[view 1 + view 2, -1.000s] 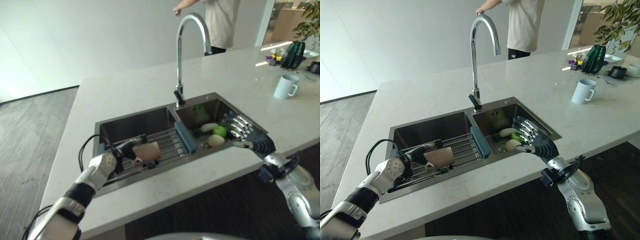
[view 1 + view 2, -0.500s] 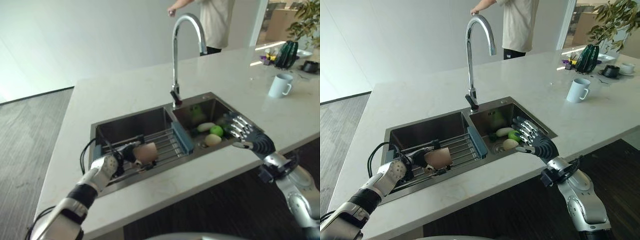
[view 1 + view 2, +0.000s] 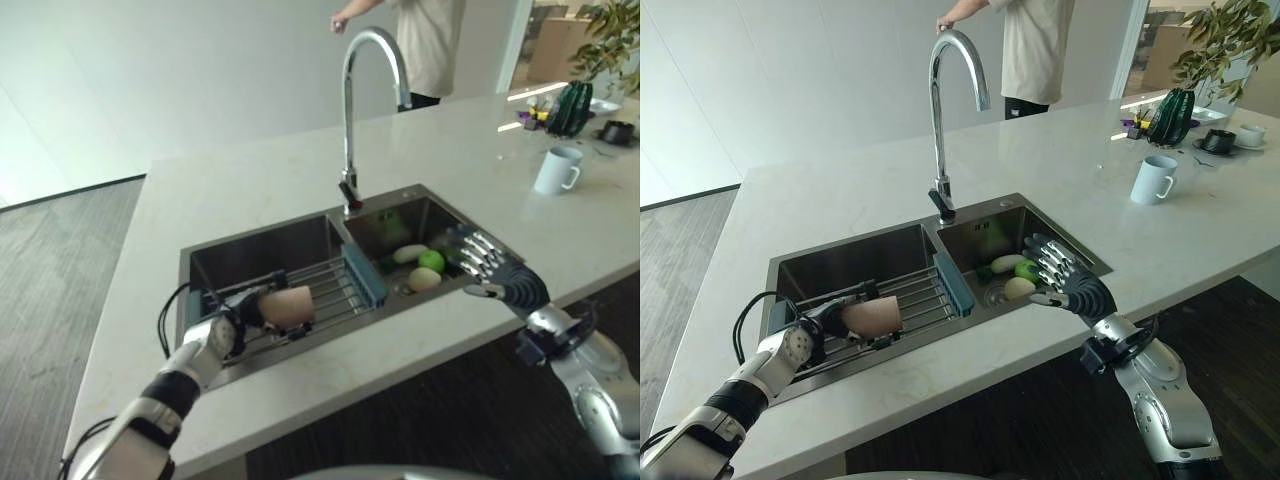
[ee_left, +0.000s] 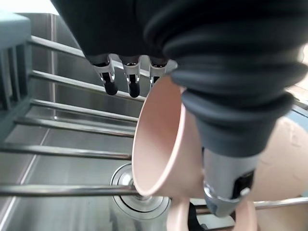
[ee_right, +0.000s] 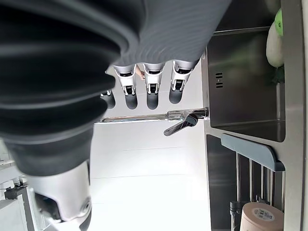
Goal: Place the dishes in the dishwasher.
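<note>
The left hand (image 3: 800, 343) is open around a pale pink ceramic cup (image 3: 873, 317) on the steel wire rack (image 3: 925, 293); the right hand (image 3: 1070, 284) is hovering with fingers spread above the sink's right basin (image 3: 1002, 228).

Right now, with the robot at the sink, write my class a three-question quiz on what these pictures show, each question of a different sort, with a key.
1. True or false: the left hand holds the pink cup over the rack in the sink's left basin.
2. Which basin holds the green apple? A) left B) right C) neither
3. Fill in: the right hand hovers at the sink's front edge with its fingers ____.

Key: 1 false, its fingers are still open round the cup. 2 B, beside two pale pieces of food. 3 straight and open, holding nothing.
</note>
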You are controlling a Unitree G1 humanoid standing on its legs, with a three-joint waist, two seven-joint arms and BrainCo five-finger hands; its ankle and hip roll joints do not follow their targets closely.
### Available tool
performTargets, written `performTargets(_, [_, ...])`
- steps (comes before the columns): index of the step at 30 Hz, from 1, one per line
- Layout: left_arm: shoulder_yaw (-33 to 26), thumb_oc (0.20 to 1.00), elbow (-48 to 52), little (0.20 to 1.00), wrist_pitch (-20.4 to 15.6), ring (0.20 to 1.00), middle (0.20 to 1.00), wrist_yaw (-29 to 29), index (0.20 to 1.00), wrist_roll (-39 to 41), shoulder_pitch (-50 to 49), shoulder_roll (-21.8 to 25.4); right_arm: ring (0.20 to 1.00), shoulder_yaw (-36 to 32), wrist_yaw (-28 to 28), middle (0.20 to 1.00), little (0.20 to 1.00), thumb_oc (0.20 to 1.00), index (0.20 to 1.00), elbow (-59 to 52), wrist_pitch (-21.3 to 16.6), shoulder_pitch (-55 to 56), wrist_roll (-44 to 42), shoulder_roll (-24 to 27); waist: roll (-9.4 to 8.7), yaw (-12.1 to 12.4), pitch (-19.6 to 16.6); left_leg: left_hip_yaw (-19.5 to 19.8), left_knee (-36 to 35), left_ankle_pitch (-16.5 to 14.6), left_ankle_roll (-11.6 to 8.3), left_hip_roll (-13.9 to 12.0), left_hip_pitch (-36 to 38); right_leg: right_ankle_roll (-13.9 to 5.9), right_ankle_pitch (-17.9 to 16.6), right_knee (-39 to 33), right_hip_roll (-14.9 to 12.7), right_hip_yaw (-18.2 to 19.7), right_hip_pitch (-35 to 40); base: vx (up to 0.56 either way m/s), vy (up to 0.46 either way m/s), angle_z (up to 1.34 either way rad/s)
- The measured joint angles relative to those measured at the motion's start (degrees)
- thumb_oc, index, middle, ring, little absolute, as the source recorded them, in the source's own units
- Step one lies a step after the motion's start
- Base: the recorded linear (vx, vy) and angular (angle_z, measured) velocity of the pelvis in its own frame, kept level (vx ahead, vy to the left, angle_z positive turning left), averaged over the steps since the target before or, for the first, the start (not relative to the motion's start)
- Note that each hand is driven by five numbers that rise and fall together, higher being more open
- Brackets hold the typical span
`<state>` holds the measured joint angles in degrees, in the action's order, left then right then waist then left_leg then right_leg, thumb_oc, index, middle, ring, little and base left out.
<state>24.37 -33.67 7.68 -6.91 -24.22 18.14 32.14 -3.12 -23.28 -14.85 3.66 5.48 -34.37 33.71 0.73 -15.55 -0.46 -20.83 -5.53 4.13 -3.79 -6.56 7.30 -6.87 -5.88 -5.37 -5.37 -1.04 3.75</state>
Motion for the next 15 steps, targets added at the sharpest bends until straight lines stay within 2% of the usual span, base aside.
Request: performTargets(15, [0.0, 1.0, -0.3, 1.0, 0.0, 1.0, 1.0, -0.1, 1.0, -1.9, 0.0, -0.3, 1.0, 0.4, 0.0, 1.0, 1.0, 1.0, 1.0, -1.5, 0.8, 0.0, 0.6, 0.0, -0.02, -0.2, 0.0, -0.2, 0.0, -0.1, 0.14, 0.0, 0.0, -0.19, -0.2, 0.0, 0.0, 0.2, -0.1, 0.0, 0.001, -0.01])
